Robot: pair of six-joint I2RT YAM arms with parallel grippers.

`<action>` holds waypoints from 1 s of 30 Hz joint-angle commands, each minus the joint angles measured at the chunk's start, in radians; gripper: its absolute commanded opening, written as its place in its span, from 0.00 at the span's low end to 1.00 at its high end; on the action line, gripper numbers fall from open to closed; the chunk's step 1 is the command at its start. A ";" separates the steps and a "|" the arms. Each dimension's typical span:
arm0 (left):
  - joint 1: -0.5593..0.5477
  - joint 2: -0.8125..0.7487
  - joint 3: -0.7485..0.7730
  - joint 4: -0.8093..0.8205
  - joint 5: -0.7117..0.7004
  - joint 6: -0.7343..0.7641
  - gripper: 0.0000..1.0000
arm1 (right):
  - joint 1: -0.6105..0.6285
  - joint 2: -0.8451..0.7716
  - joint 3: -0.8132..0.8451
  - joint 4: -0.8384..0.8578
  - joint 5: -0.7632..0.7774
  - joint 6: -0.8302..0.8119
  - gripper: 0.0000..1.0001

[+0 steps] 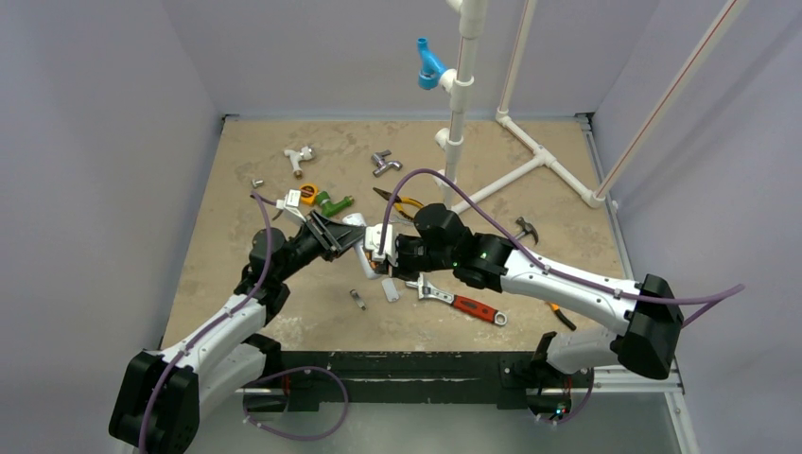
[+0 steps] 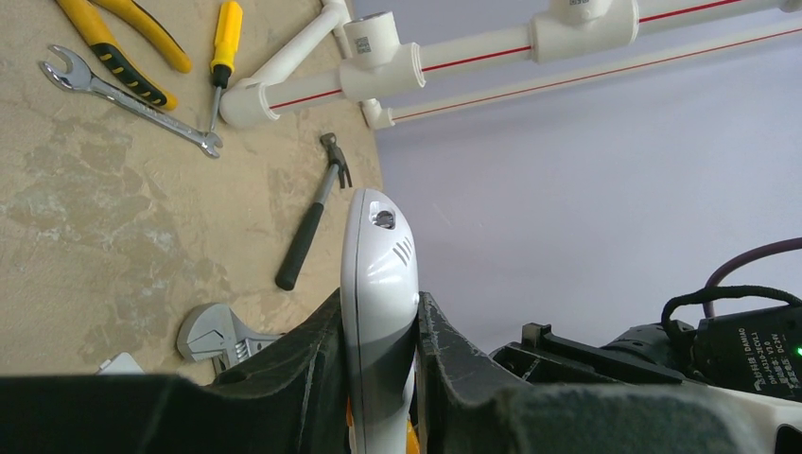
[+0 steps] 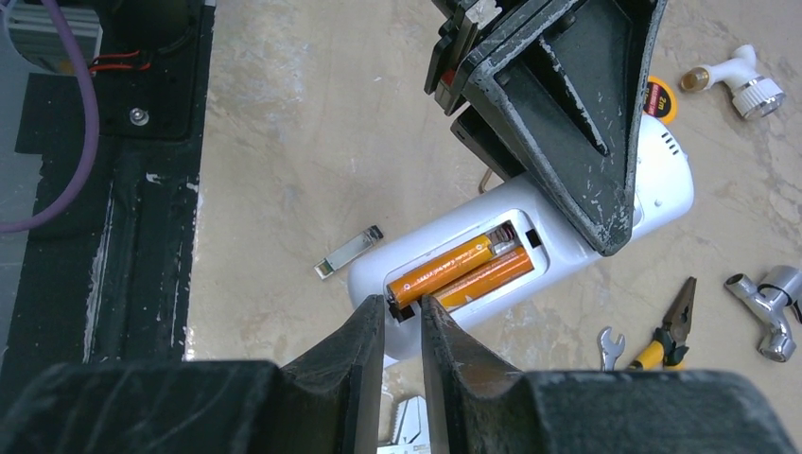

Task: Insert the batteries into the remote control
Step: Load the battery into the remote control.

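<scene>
The white remote control is held back-up over the table by my left gripper, whose black fingers are shut on its sides. It also shows edge-on in the left wrist view and in the top view. Its battery bay is uncovered, with two orange batteries side by side inside; the upper one looks slightly raised. My right gripper is nearly shut and holds nothing. Its tips sit at the near end of the upper battery, and it appears in the top view.
A loose white cover piece and a small silvery cylinder lie just below the grippers. A red-handled adjustable wrench, pliers, a hammer and a white pipe frame lie around them.
</scene>
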 commanded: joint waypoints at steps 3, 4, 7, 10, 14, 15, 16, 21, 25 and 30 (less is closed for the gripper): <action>-0.005 0.001 0.042 0.078 0.013 -0.013 0.00 | -0.001 0.002 0.042 0.035 0.014 -0.004 0.18; -0.005 0.000 0.041 0.078 0.014 -0.013 0.00 | -0.002 0.003 0.043 0.038 0.018 -0.003 0.18; -0.005 0.000 0.041 0.078 0.013 -0.013 0.00 | -0.002 0.006 0.045 0.046 0.026 0.000 0.17; -0.005 -0.001 0.041 0.078 0.014 -0.013 0.00 | -0.003 0.009 0.048 0.054 0.038 0.004 0.16; -0.005 -0.001 0.041 0.080 0.013 -0.014 0.00 | -0.002 0.017 0.053 0.055 0.042 0.008 0.14; -0.005 -0.001 0.041 0.080 0.013 -0.014 0.00 | -0.003 0.018 0.055 0.056 0.043 0.009 0.14; -0.005 -0.001 0.041 0.080 0.013 -0.013 0.00 | -0.002 0.021 0.056 0.056 0.042 0.009 0.14; -0.004 0.001 0.041 0.080 0.013 -0.012 0.00 | -0.002 0.032 0.065 0.056 0.036 0.013 0.13; -0.005 -0.001 0.040 0.079 0.007 -0.011 0.00 | -0.003 0.041 0.072 0.057 0.030 0.017 0.13; -0.008 0.001 0.041 0.080 0.004 -0.010 0.00 | -0.002 0.058 0.085 0.057 0.020 0.022 0.12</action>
